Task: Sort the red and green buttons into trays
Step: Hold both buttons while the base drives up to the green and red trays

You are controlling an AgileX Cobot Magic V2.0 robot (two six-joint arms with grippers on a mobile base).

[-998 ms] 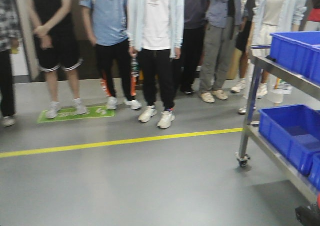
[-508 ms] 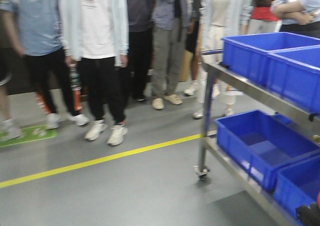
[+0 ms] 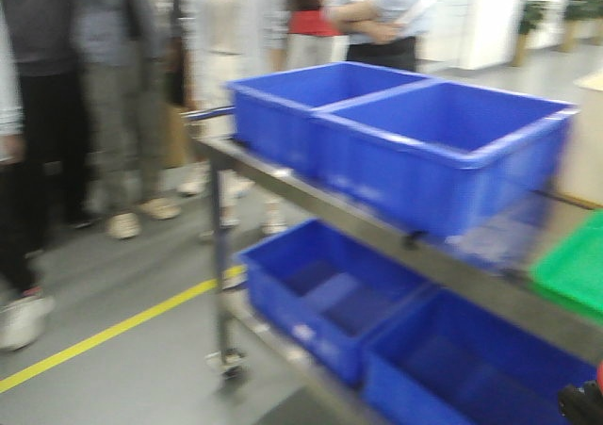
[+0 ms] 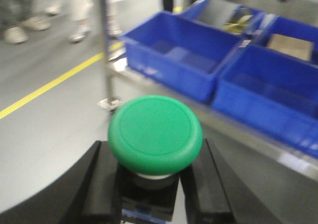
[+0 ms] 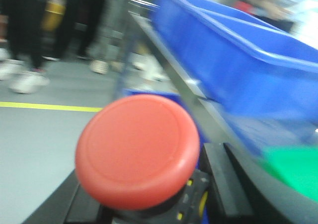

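Note:
The green button (image 4: pixel 155 134), a domed cap on a dark base, fills the left wrist view, and my left gripper (image 4: pixel 151 177) is shut on its base with a black finger (image 4: pixel 102 184) on each side. My right gripper (image 5: pixel 149 189) is likewise shut on the dark base of the red button (image 5: pixel 137 149). A green tray (image 3: pixel 575 274) lies on the steel cart's top shelf at the far right of the front view. The same green tray (image 5: pixel 293 169) shows blurred beyond the red button. The red tray is out of view.
A wheeled steel cart (image 3: pixel 221 255) carries two deep blue crates (image 3: pixel 415 142) on top and more blue crates (image 3: pixel 330 293) on the lower shelf. Several people (image 3: pixel 113 95) stand behind at the left. A yellow floor line (image 3: pixel 104 335) crosses the grey floor.
The front view has swung to the right: the people and yellow line slid left, the cart with blue crates came to the centre, and the green tray came into sight.

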